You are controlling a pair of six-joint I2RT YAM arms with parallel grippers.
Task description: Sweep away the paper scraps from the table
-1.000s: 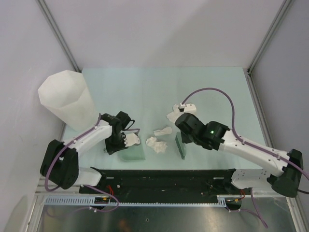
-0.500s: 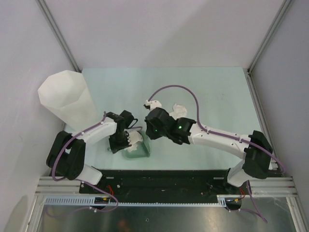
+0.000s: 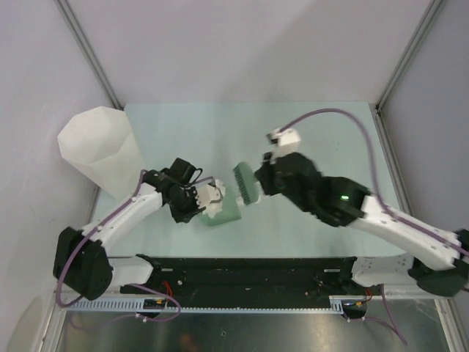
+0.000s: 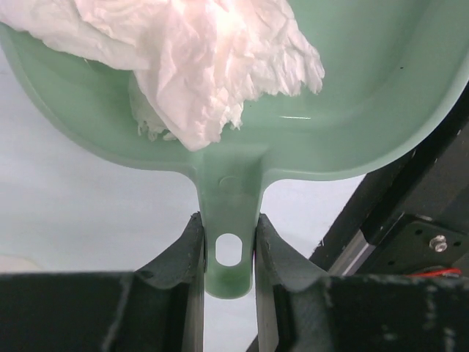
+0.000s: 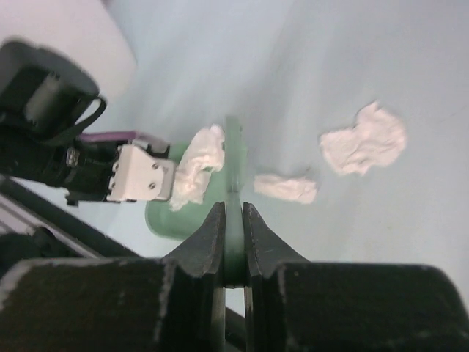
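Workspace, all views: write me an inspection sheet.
Surface: table, pale green, flat.
Job's things: two scraps loose beside the brush; more lie in the dustpan.
Clutter: bin at the table's left edge.
Grippers: left pincer shut on the dustpan's handle; right pincer shut on the brush.
Cables: purple cable arcs over the right arm.
Surroundings: grey walls; metal rails and a black beam.

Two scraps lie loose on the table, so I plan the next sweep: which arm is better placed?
Right. The right tool grips the brush, with the loose scraps just beside it; the left tool only holds the dustpan by its handle.
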